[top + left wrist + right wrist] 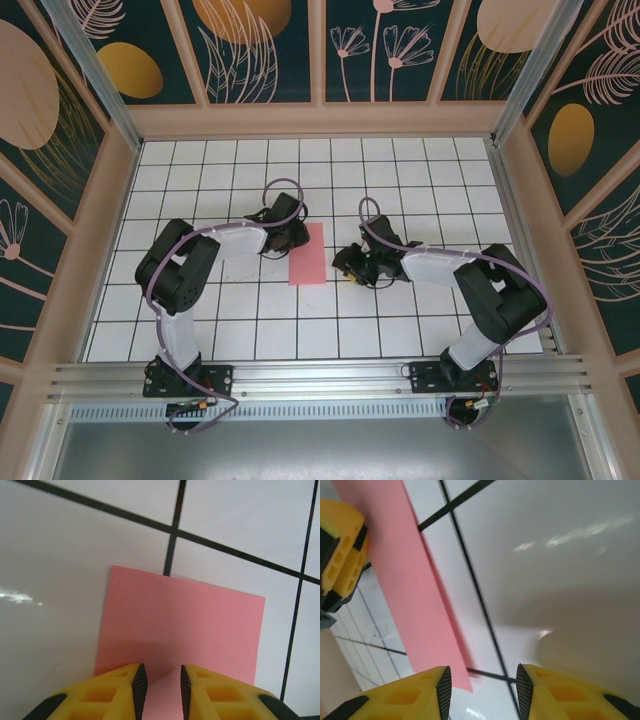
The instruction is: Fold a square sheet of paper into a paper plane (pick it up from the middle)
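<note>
The salmon-pink paper (308,255) lies on the grid table as a narrow upright rectangle, about one tile wide and two long. My left gripper (291,238) sits at its left edge. In the left wrist view the paper (185,625) runs flat under and between the left gripper (161,671), whose jaws stand a narrow gap apart, open. My right gripper (349,262) is just right of the paper, part open over bare table. In the right wrist view the paper (415,595) ends at a corner beside the left fingertip of the right gripper (482,674).
The white grid table (420,190) is boxed in by wooden walls (310,120) on three sides. A metal rail (320,378) runs along the near edge. The left gripper's yellow fingers (340,555) show beyond the paper in the right wrist view.
</note>
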`<state>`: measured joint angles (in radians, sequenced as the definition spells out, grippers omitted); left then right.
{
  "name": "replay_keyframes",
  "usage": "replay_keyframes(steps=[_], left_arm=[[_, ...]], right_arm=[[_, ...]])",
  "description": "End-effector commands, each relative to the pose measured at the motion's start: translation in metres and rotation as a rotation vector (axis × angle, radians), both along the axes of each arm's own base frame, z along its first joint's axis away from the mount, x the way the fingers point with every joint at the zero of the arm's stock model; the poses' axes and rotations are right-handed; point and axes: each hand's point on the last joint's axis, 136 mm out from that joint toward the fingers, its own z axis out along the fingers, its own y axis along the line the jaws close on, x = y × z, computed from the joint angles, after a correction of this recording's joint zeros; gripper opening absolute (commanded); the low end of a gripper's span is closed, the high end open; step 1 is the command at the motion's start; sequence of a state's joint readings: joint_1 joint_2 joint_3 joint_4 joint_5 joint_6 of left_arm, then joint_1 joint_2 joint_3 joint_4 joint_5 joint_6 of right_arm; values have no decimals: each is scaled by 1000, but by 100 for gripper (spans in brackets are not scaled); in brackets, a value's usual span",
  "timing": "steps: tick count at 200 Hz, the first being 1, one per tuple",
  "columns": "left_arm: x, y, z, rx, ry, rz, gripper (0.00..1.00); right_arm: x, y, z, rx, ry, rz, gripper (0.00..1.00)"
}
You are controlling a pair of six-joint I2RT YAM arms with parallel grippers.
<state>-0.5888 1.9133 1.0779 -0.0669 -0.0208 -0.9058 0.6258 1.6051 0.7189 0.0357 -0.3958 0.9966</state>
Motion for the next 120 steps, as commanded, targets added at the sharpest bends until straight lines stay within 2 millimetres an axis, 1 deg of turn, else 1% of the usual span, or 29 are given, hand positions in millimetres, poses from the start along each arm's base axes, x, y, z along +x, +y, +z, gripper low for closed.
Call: replay_keyframes(steps=[1, 21, 51, 80, 120], left_arm=[[-33, 30, -37, 78, 145, 67, 30], [-35, 30, -39, 77, 149, 68, 30], [-36, 29, -40, 71, 149, 69, 30], [-36, 29, -42, 70, 151, 65, 30], [-36, 28, -43, 67, 152, 61, 30]], right_arm=[[0, 20, 8, 75, 4, 10, 42], [-3, 27, 4, 57, 18, 16, 40], [-7, 29, -4, 14, 43, 23, 39], [-11, 41, -2, 21, 44, 71, 39], [-17, 52, -7, 22, 67, 119, 38]])
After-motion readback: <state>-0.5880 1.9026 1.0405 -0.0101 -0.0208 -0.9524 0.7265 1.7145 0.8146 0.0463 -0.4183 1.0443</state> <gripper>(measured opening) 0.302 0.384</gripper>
